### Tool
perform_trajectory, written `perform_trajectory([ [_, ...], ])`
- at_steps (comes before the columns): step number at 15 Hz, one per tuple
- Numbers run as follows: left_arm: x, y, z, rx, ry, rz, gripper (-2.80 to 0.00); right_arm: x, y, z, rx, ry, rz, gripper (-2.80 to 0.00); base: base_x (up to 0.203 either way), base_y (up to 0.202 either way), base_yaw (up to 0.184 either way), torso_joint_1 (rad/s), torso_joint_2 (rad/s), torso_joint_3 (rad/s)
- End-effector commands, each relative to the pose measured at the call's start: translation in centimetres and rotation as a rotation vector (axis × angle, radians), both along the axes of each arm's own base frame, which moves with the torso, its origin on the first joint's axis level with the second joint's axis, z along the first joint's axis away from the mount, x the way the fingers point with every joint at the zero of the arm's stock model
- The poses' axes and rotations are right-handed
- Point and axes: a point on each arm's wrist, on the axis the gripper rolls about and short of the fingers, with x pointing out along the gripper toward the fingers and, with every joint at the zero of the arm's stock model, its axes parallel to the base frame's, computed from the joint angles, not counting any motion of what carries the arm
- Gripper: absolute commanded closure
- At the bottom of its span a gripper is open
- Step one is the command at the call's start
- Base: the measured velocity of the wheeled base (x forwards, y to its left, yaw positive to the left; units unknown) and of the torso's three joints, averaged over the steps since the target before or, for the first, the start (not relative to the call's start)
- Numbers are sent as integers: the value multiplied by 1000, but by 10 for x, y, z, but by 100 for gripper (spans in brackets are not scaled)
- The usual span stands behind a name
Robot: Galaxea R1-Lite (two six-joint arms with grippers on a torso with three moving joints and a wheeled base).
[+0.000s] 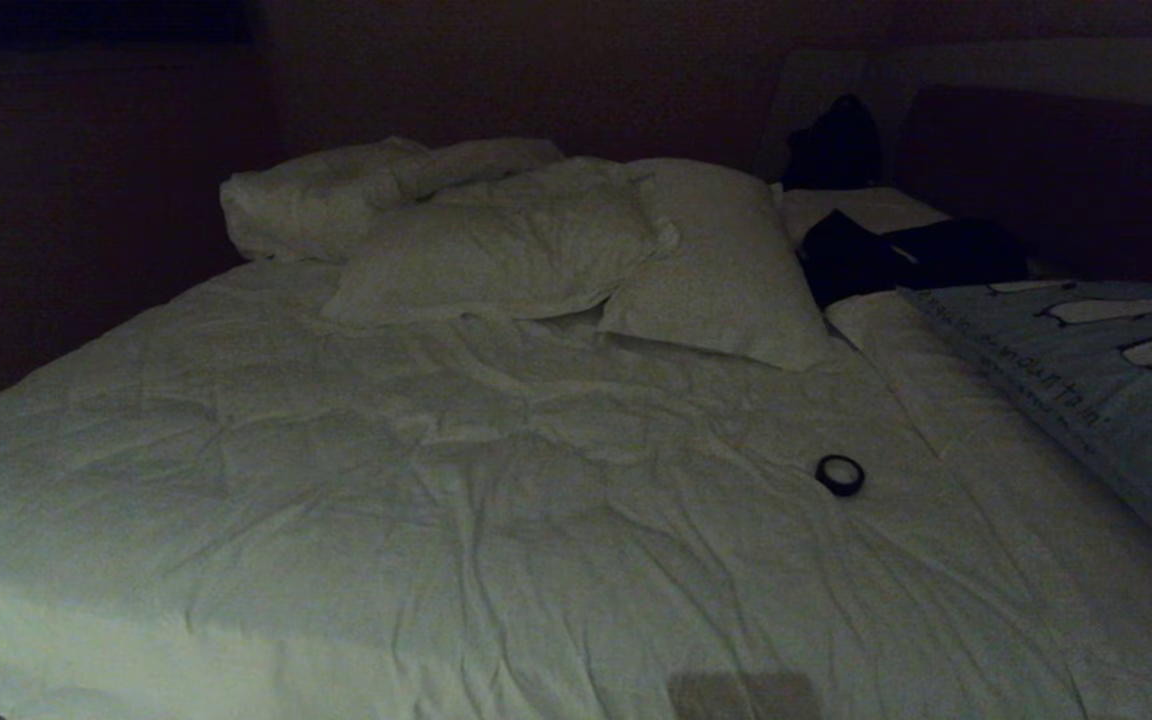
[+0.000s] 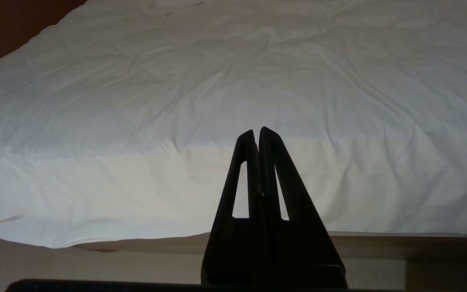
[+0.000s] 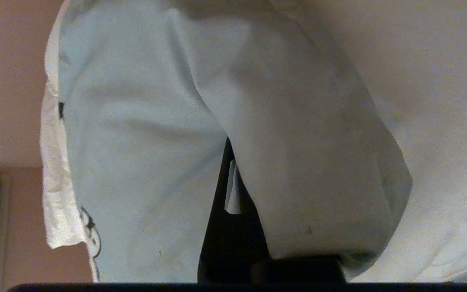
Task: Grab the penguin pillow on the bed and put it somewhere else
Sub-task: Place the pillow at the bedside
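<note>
The penguin pillow (image 1: pixel 1106 390) is pale blue-grey with black-and-white penguins (black lettering along one edge); the duvet (image 1: pixel 436 480) is white.

The only writing in view is a line of black cursive lettering along the near edge of the penguin pillow (image 1: pixel 1086 370), which lies at the right side of the bed (image 1: pixel 436 500) in the head view. The letters are too small and dim to make out any word. The right wrist view shows the pillow's (image 3: pixel 136 162) fabric close up with no lettering on it. Nothing else carries a legible label, brand, number or sign.
</note>
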Motion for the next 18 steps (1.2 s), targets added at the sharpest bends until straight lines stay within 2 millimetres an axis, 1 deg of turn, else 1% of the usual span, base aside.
perform_trajectory([
  [1,0,0,0,1,0,1,0,0,-1,-1,-15,5,8,-280,0,0,0,0,0,0],
  [3,0,0,0,1,0,0,0,1,-1,-1,-27,29,-14,-280,0,0,0,0,0,0],
  [6,0,0,-1,1,0,0,0,-3,12,12,-58,23,-16,-280,0,0,0,0,0,0],
  [7,0,0,-1,1,1,1,0,-6,19,21,-78,17,-17,-280,0,0,0,0,0,0],
  [9,0,0,0,1,0,1,0,-12,41,46,-115,6,-18,-280,0,0,0,0,0,0],
  [11,0,0,-1,1,1,0,0,-20,73,75,-159,-6,-20,-280,0,0,0,0,0,0],
  [14,0,0,-1,1,0,1,0,-37,132,114,-236,-26,-24,-280,0,0,0,0,0,0],
  [16,0,0,-1,1,1,1,0,-46,166,129,-272,-36,-25,-280,0,0,0,0,0,0],
  [17,0,0,0,1,-1,1,0,-50,178,134,-276,-38,-25,-280,0,0,0,0,0,0],
  [18,0,0,0,1,-1,1,0,-52,187,137,-279,-39,-26,-280,0,0,0,0,0,0],
])
